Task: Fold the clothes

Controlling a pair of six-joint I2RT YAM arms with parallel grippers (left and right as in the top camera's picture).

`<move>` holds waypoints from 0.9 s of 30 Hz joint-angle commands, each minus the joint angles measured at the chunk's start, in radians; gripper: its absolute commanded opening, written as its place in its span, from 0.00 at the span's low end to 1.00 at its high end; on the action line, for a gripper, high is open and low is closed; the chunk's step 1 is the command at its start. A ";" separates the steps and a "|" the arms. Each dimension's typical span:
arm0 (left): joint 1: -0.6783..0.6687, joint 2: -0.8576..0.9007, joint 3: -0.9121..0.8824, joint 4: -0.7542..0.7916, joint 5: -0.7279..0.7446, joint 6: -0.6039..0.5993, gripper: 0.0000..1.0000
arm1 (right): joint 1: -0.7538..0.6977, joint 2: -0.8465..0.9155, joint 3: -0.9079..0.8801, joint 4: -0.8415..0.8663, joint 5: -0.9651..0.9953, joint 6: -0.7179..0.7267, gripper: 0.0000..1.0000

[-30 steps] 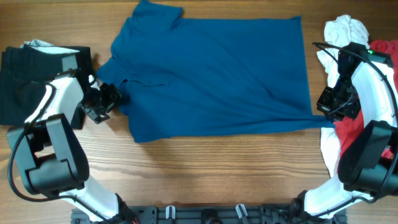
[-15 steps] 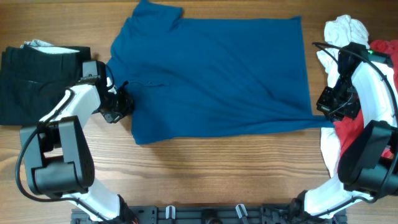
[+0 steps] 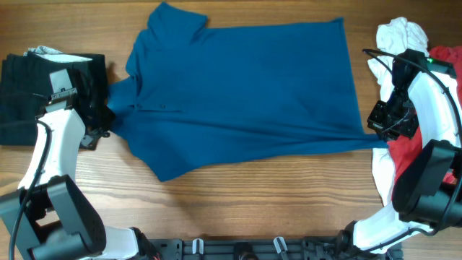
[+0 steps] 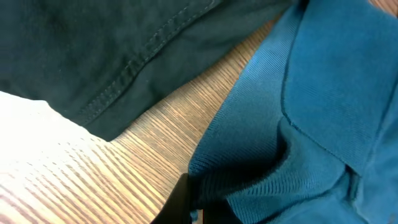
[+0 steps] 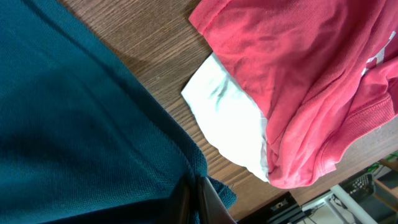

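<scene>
Blue shirt [image 3: 245,87] lies spread across the table [image 3: 253,209], collar to L, hem to R. The black garment [image 3: 29,94] is beside its L end, and the white garment [image 3: 401,32] and red garment [image 3: 442,58] are beside its R end.

L gripper [image 3: 101,130]: fingers closed on the collar (L wrist view shows ribbed blue cloth pinched). R gripper [image 3: 371,128]: fingers closed on the near hem corner.

Step, as judged: tension and square the shirt before the 1st fold.
1. Keep both pinches firm; a collar pinch is shallow and may slip.
2. Pull L and R apart evenly and low to the table.
3. Stop when the near edge is straight. It now slants, so over-pull on the L side is likely.
4. Keep the collar off the black garment.

Change vs. 0.5 s ago: L gripper has moved outward to the L, dragging sleeve and collar end with it. The near-L corner has skewed toward the table front. R gripper and hem corner are unchanged.
</scene>
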 commanded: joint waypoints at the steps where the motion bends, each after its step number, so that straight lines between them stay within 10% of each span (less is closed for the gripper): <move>1: 0.006 0.002 0.009 0.015 -0.135 0.022 0.04 | -0.002 -0.026 -0.006 -0.001 -0.008 -0.011 0.04; 6: 0.005 0.002 0.009 0.115 -0.159 0.022 0.05 | -0.002 -0.026 -0.006 0.002 -0.008 -0.011 0.05; 14: 0.005 0.002 0.009 -0.066 0.045 0.022 0.65 | -0.002 -0.026 -0.006 0.002 -0.008 -0.011 0.04; 19: -0.034 0.002 -0.001 -0.323 0.293 0.023 0.63 | -0.002 -0.026 -0.006 0.005 -0.009 -0.011 0.04; 27: -0.300 0.002 -0.183 -0.284 0.283 -0.009 0.58 | -0.002 -0.026 -0.006 0.006 -0.016 -0.012 0.04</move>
